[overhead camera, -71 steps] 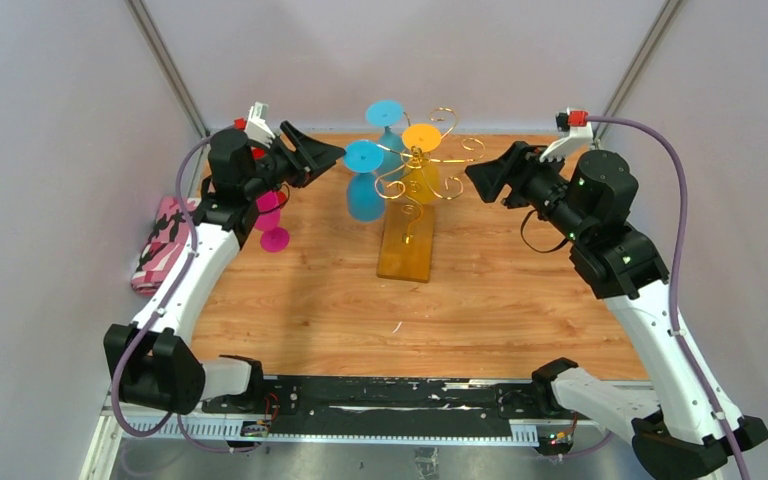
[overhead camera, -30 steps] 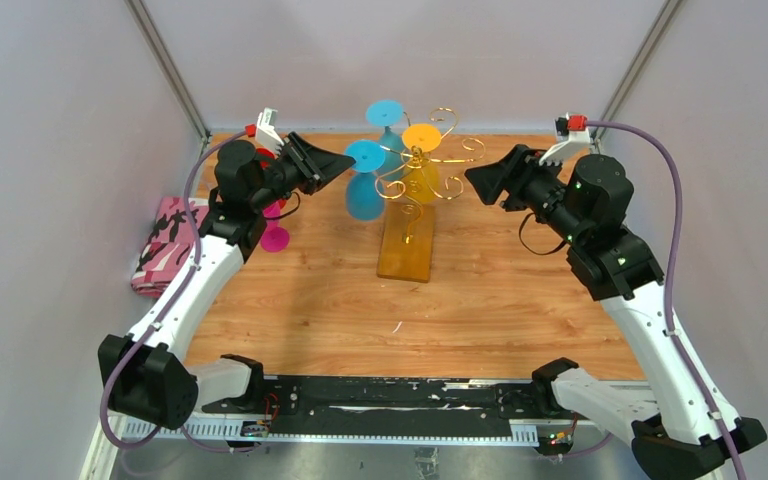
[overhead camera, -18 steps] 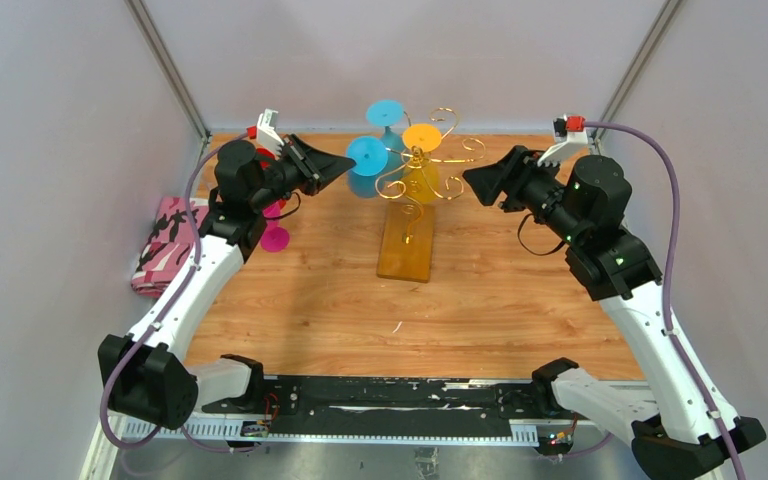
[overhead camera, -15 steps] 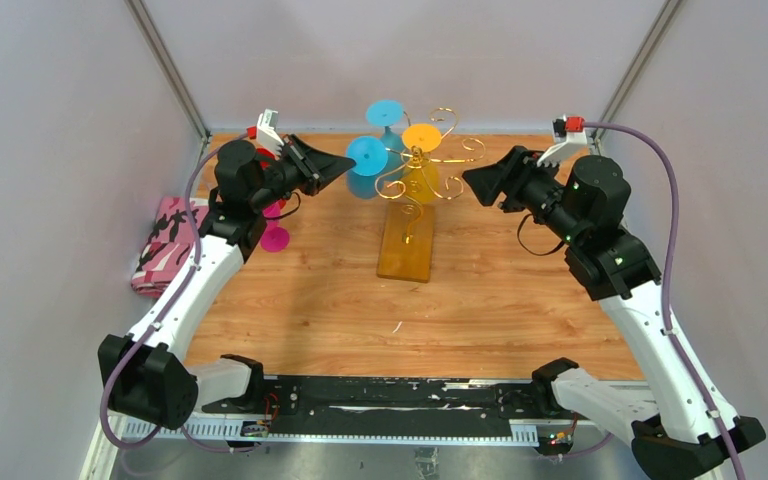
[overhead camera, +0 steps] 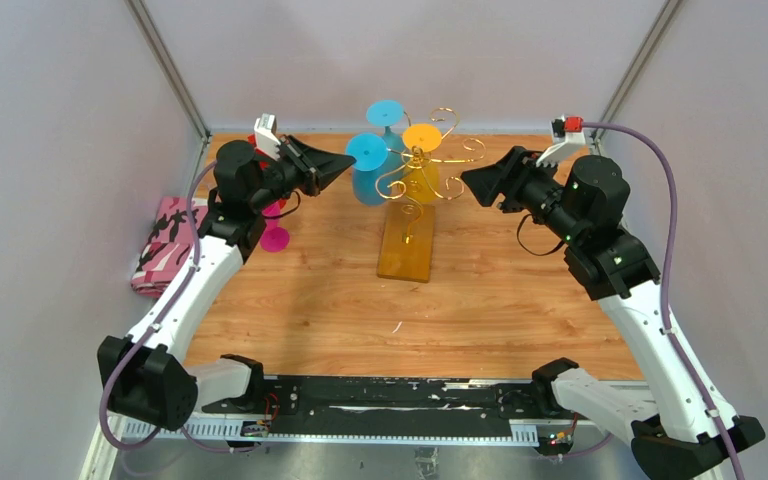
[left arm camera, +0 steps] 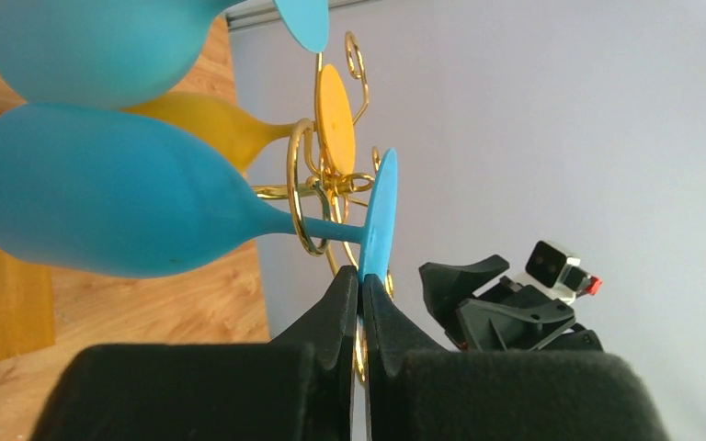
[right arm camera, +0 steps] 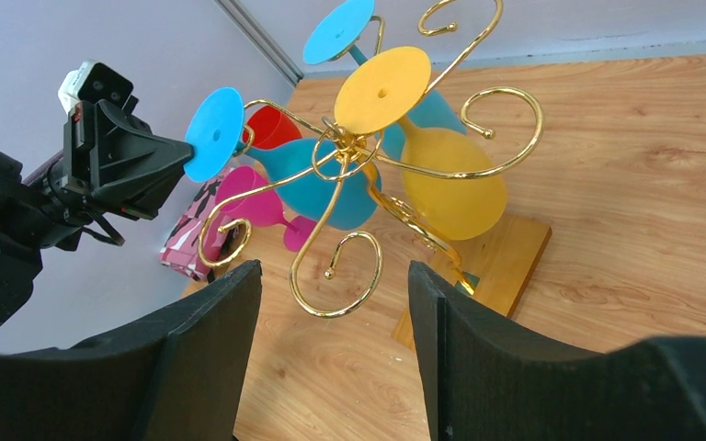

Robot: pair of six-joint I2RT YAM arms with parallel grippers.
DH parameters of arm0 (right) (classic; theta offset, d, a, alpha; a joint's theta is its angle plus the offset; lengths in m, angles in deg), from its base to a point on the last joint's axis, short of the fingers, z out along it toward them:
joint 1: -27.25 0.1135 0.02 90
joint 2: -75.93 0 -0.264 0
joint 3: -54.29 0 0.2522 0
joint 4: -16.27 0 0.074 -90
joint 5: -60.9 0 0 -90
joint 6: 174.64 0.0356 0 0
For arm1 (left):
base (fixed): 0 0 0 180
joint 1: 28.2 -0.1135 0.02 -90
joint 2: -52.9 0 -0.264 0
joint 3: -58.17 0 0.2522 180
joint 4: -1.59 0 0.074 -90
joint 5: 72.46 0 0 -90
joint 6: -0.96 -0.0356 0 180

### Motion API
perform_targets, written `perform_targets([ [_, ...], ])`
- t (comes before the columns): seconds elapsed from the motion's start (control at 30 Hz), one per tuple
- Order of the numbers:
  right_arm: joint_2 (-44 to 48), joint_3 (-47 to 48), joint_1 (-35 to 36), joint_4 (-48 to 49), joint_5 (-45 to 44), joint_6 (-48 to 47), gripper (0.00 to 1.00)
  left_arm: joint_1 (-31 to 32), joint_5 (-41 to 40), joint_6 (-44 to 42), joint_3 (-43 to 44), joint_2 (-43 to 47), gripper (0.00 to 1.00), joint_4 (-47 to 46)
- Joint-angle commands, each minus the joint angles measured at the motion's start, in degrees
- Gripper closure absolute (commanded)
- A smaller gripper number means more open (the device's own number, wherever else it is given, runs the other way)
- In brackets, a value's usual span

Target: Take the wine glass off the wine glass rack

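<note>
Left pincer (left arm camera: 361,303) narrow, pinching the foot rim of a blue wine glass (left arm camera: 129,207); right pincer (overhead camera: 470,180) wide and empty, right of the wine glass rack (overhead camera: 407,255); the gripped glass hangs at the rack's left, stem through a gold scroll, bowl down, foot tilted out leftward; a second blue glass (overhead camera: 387,112) and one yellow glass (overhead camera: 421,137) crowd beside it; one pink glass (overhead camera: 274,238) on the surface (overhead camera: 520,300) further left.
</note>
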Motion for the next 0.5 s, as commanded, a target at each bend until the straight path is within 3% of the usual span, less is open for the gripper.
perform_targets([
  [0.0, -0.1, -0.1, -0.8, 1.1, 1.3, 0.5, 0.36, 0.3, 0.8, 5.6, 1.1, 2.7, 1.0, 2.0],
  [0.1, -0.3, 0.0, -0.9, 1.1, 1.7, 0.6, 0.36, -0.5, -0.9, 5.4, 1.7, 2.9, 1.0, 5.5],
  [0.47, -0.5, -0.6, -1.3, 1.2, 2.1, 0.8, 0.36, -3.3, -2.3, 6.8, 1.3, 0.9, 1.0, 2.9],
])
